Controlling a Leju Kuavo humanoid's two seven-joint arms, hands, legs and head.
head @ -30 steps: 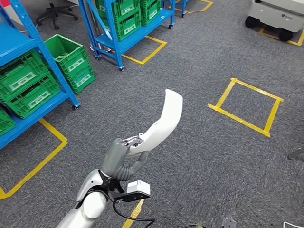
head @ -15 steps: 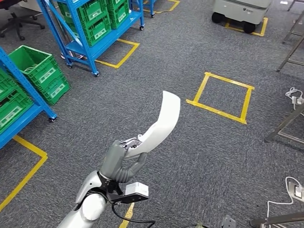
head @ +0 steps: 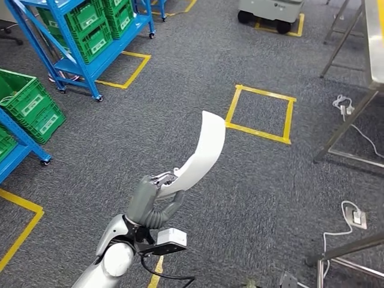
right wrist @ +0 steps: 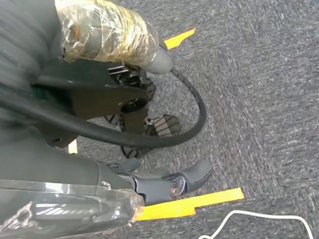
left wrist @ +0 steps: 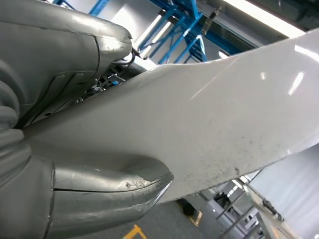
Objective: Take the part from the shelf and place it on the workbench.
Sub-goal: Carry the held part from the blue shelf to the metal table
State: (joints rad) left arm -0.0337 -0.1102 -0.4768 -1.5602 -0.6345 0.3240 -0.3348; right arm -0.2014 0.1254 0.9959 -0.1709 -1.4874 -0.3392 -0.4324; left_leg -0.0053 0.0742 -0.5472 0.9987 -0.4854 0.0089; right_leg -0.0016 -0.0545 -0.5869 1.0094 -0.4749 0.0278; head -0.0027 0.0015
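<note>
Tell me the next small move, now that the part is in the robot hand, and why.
Probably keep turning right toward the steel workbench. The left robot hand grips the curved white part over bare carpet, with the blue shelf off to the left, so nothing lies beneath for a set-down.

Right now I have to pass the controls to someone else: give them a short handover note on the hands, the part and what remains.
Left hand: grips the white curved part by its narrow end, held up over the grey carpet.
Right hand: hangs low over the carpet, holds nothing, fingers apart.
Done: part is off the blue shelf and being carried.
Left: reach the metal workbench at far right and set the part on it.
</note>
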